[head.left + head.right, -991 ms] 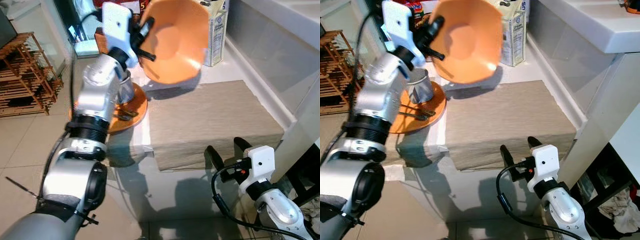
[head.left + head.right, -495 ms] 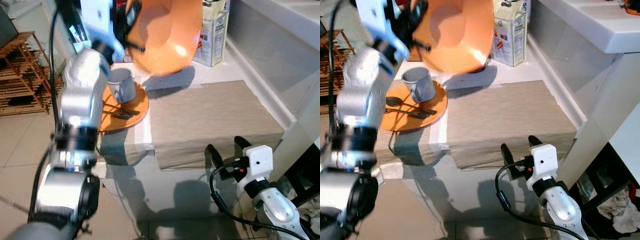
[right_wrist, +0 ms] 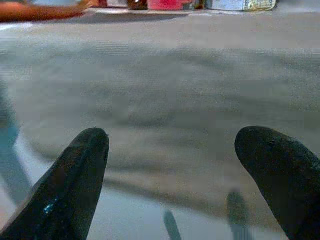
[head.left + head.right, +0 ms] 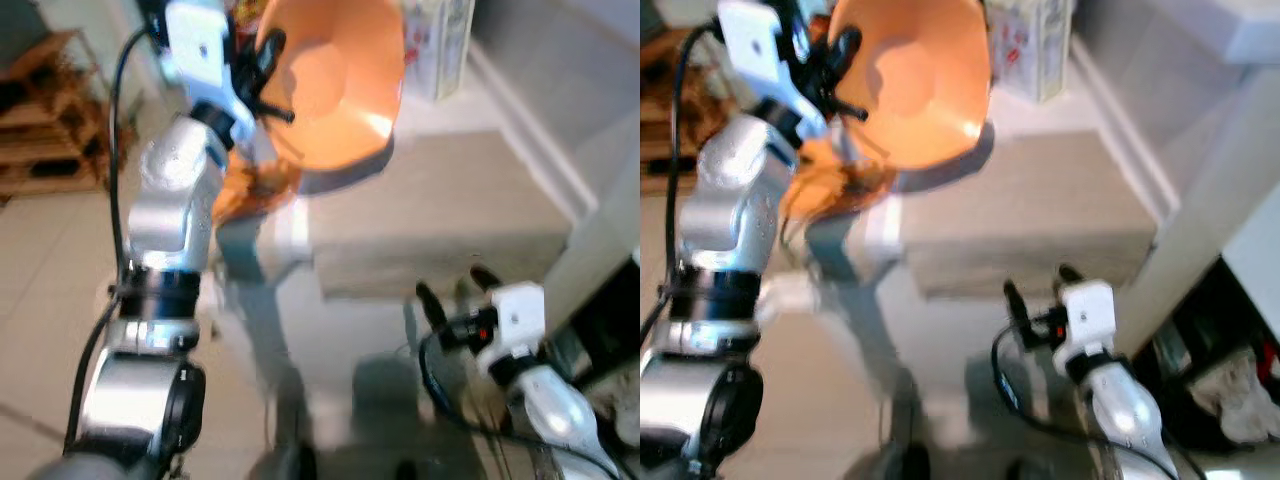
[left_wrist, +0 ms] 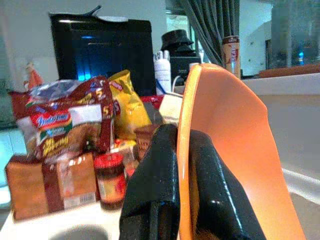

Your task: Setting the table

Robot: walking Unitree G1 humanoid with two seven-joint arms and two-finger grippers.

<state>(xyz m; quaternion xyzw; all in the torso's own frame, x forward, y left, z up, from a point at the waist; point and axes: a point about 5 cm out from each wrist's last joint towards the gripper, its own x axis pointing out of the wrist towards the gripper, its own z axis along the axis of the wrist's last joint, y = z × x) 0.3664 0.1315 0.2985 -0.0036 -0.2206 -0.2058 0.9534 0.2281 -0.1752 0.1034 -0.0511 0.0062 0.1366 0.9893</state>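
My left gripper (image 4: 266,72) is shut on the rim of a large orange bowl (image 4: 338,88), holding it tilted in the air above the left end of the beige placemat (image 4: 440,215). In the left wrist view its fingers (image 5: 152,185) pinch the bowl's thin rim (image 5: 230,150) from both sides. An orange plate (image 4: 248,192) lies to the left of the mat, mostly hidden behind my arm and the bowl. My right gripper (image 4: 450,293) hovers open, low at the mat's near edge; in the right wrist view the mat (image 3: 165,85) stretches beyond its spread fingertips (image 3: 82,167).
A milk carton (image 4: 437,48) stands at the back of the white table. Bread packs (image 5: 47,175), snack bags (image 5: 127,105) and a jar (image 5: 110,180) crowd the far side. A wooden rack (image 4: 45,130) stands on the floor at left, a white counter wall (image 4: 560,90) at right.
The whole picture has shifted and blurred, so the camera is moving. The bowl stays in my left gripper and now hangs a little lower, towards the mat. The right gripper keeps its pose.
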